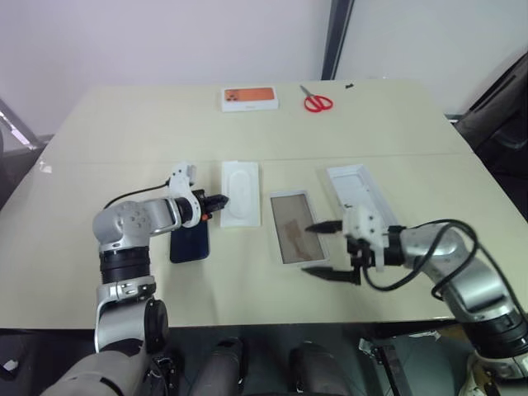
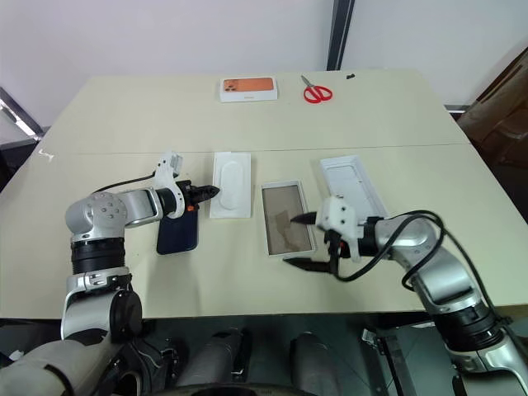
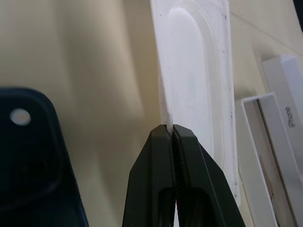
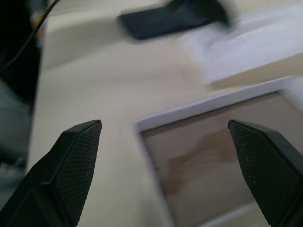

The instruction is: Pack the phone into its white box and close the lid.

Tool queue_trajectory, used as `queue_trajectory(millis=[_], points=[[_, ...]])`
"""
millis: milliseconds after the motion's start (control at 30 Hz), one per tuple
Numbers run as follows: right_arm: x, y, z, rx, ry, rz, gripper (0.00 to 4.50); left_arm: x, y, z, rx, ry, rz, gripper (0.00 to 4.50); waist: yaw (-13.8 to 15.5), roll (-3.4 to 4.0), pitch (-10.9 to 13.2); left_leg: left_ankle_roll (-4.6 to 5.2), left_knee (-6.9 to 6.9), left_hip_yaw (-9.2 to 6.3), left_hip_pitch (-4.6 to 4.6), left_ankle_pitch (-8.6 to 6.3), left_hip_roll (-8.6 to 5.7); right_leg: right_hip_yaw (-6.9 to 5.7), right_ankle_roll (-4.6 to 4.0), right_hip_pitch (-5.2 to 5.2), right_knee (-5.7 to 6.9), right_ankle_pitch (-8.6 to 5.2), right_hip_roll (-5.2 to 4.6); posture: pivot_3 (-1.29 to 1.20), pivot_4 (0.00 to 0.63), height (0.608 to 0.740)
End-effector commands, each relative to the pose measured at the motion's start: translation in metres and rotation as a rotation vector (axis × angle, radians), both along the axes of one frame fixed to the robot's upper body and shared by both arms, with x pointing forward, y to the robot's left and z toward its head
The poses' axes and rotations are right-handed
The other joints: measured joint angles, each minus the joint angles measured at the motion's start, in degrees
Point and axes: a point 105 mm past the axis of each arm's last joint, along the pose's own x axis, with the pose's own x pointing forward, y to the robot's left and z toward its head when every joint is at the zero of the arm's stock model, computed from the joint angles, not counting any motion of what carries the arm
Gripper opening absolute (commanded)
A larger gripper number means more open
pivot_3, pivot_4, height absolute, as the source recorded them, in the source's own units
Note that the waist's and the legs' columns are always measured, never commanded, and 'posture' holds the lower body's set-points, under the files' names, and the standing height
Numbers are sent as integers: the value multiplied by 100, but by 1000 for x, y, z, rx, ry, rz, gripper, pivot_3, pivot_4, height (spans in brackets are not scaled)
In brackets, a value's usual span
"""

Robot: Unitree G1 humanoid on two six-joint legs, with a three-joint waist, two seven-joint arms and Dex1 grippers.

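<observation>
The dark navy phone [image 1: 190, 241] lies flat on the table, left of centre. Just right of it lies a white tray insert [image 1: 239, 194] with a rounded recess. My left gripper [image 1: 216, 200] is shut on the insert's long left edge; the left wrist view shows the thin white rim [image 3: 168, 116] pinched between the fingertips. The white box [image 1: 293, 227] sits open in the middle, its brownish floor bare. The lid [image 1: 359, 188] lies to its right, white inside facing up. My right gripper [image 1: 323, 249] hovers open at the box's near right corner, holding nothing.
At the table's far side lie a white box with an orange picture [image 1: 249, 98] and red scissors [image 1: 317, 102]. A dark chair [image 1: 503, 107] stands past the right edge. The table's front edge [image 1: 272, 322] runs close below both arms.
</observation>
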Motion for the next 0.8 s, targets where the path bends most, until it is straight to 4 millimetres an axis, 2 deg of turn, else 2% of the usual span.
queue_trajectory(millis=[33, 100, 200, 333, 433, 633, 800], points=[[6, 3, -7, -86, -59, 48, 4500, 3, -1, 18, -16, -53, 0, 44, 2, 0, 0, 0, 2, 0, 0, 0, 0, 0, 0, 1, 0, 0, 0, 0, 150, 734], [8, 4, -14, -111, -35, 66, 4500, 3, -3, 21, -23, -62, 0, 44, 3, 0, 0, -1, 5, 0, 0, 0, 0, 0, 0, 1, 0, 0, 0, 0, 150, 734], [13, 2, -21, -149, -33, 88, 3627, 5, -1, 24, -17, -76, 21, 0, 3, -1, 1, -1, 4, -1, 0, 0, 0, -1, 0, 0, 0, 0, 0, 0, 150, 734], [19, 6, -21, -135, -32, 101, 1679, 8, 3, 31, -39, -84, 56, 0, -3, -4, 2, -2, 5, -1, -1, 1, 0, -2, 0, 1, 1, 0, 0, 0, 150, 734], [25, 9, -22, -143, -55, 100, 58, 8, 2, 35, -46, -88, 64, 0, -3, -4, 2, -2, 6, -1, -1, 1, 1, -2, 0, 0, 2, 0, 1, 0, 150, 734], [59, 29, -8, -97, -188, 30, 58, 11, -7, 51, -140, -89, 76, 0, 1, -6, 3, -5, 8, -2, -3, 2, 1, -4, 0, -3, 5, 0, 1, 0, 150, 734], [71, 46, -7, -79, -206, 27, 58, 9, -24, 57, -193, -74, 35, 0, -5, -7, 3, -6, 15, -3, -4, 2, 0, -6, 1, -1, 5, 1, 1, 0, 150, 734]])
